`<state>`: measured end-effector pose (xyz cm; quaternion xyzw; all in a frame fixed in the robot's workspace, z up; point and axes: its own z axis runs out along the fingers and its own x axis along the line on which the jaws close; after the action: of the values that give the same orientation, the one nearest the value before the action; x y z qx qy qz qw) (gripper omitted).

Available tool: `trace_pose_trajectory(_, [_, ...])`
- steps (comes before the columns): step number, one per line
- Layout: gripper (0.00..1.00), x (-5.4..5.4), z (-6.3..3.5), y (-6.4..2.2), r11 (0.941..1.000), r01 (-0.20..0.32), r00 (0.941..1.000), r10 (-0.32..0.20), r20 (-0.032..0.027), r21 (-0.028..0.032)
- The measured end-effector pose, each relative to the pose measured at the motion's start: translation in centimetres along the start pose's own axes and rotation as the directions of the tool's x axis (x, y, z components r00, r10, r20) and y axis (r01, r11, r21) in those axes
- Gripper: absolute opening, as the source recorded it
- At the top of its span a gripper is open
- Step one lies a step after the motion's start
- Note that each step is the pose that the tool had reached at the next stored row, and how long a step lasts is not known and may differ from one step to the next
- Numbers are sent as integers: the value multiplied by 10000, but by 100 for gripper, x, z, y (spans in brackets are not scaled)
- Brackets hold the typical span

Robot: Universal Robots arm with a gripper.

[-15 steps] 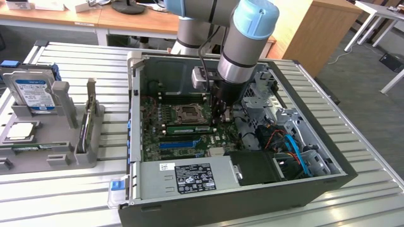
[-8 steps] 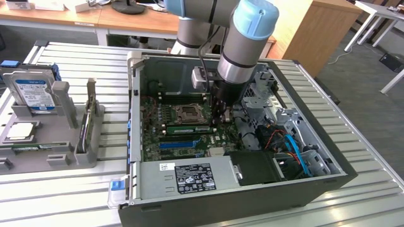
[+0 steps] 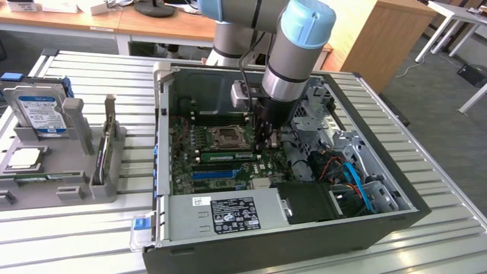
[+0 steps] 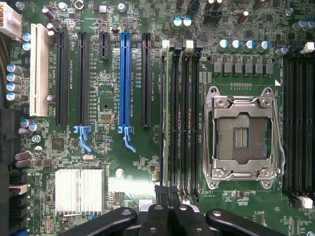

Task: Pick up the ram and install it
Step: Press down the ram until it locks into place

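Gripper (image 4: 166,194) fully closed, nothing held, tips resting at end of RAM (image 4: 172,118). RAM stands edge-on in slot beside CPU socket (image 4: 241,137), inside case (image 3: 396,225). Judged: closed tips act as pusher to seat stick. Blue slot (image 4: 124,83) unused.

The computer case (image 3: 289,240) lies open-topped — free entry from above. Inside, the drive cage (image 3: 316,117) and power supply (image 3: 228,214) crowd two sides, and cables (image 3: 354,180) fill that corner. The motherboard (image 4: 106,147) is low, bare of cards.
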<state>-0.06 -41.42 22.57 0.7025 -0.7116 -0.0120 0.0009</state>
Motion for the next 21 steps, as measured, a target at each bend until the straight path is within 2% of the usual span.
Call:
trace_pose_trajectory(9, [10,0,-1,0,10000,0,10000,0,-1,0])
trace_pose_trajectory(14, [10,-1,-47,1,10000,-1,10000,1,-1,-6])
trace_pose_trajectory(21, [10,-17,-31,0,10000,1,10000,-1,6,6])
